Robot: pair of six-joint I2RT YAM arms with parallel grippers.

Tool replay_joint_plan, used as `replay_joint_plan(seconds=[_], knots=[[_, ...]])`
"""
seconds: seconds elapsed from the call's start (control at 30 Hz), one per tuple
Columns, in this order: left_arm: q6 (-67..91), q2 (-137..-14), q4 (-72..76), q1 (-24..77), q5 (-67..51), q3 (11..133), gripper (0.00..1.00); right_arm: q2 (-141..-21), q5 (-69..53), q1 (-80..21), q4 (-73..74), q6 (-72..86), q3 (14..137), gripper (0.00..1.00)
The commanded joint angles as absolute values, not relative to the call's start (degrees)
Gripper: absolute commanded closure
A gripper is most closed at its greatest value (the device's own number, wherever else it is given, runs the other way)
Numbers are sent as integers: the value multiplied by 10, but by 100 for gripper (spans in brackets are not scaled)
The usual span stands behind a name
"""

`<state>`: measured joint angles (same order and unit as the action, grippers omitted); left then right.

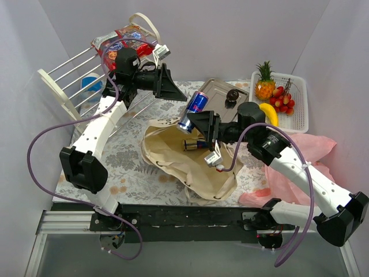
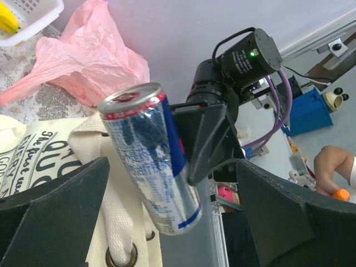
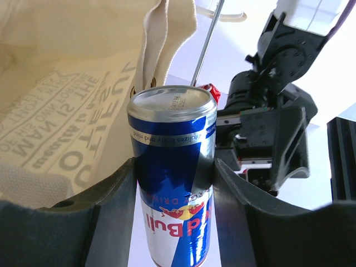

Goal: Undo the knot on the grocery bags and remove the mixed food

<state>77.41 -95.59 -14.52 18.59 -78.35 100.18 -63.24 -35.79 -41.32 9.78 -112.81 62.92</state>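
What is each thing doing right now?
Slim blue drink can: held up in the air.
Right jaws: shut on that can.
Left jaws: open, empty.
Beige canvas tote: lying slumped, mouth open.
Thin pink plastic bag: crumpled, lying flat.
White slotted plastic basket: holding small green-crowned pineapple, yellow banana, small red fruits.

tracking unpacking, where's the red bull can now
The Red Bull can is mid-table in the top view, held in the right gripper above the canvas tote, near the metal tray.

Pale lilac walls (image 1: 230, 40) surround a tabletop (image 1: 130, 170) covered in grey floral print.
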Motion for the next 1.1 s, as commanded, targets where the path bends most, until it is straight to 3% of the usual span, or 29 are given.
replay_joint_plan(seconds=[0.0,0.3,0.53,0.67,0.77,0.8,0.87,0.9,0.93,0.97,1.0,1.03,1.07], knots=[[795,-978,-125,193,-781,1015,2,-641,-387,-412,39,-1284,671,99],[788,-1015,-128,220,-795,1037,8,-669,-394,-411,33,-1295,686,99],[783,-1026,-126,229,-789,1040,20,-679,-396,-412,33,-1303,685,99],[783,-1041,-121,229,-806,1061,42,-681,-390,-412,35,-1303,679,99],[783,-1045,-113,229,-822,1064,65,-681,-381,-412,30,-1303,672,99],[784,-1044,-110,229,-824,1065,78,-679,-378,-412,29,-1299,667,99],[785,-1042,-107,227,-824,1069,89,-673,-367,-412,29,-1295,661,97],[786,-1042,-106,222,-822,1071,100,-666,-365,-412,26,-1286,650,91],[787,-1042,-106,221,-817,1075,100,-661,-365,-412,21,-1278,643,77],[785,-1042,-105,217,-816,1080,100,-654,-366,-412,11,-1263,631,55],[783,-1044,-103,210,-812,1094,100,-634,-367,-412,-23,-1231,607,47],[780,-1045,-105,207,-805,1106,100,-622,-367,-412,-30,-1222,593,2],[775,-1048,-108,203,-798,1120,100,-600,-366,-412,-32,-1212,582,1]])
